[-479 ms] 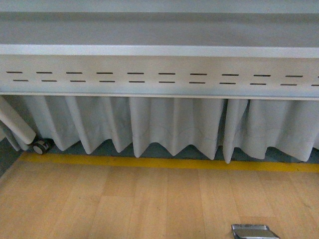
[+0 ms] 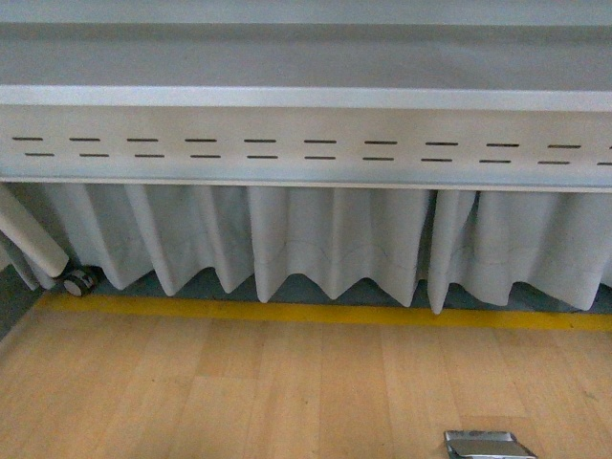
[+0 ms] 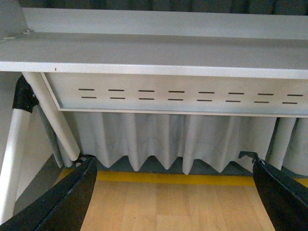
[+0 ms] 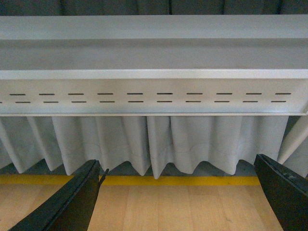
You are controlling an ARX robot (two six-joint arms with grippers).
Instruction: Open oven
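Oven cannot be made out in any view; left gripper (image 3: pixel 171 159) and right gripper (image 4: pixel 178 160) both gape wide over wooden surface (image 2: pixel 239 392), facing pleated white curtain (image 2: pixel 335 239).

1. We find no change in the front view: from the earlier picture to now, nothing there has moved, come or gone.
2. We have no earlier wrist pictures, so we cannot tell any change in those views.
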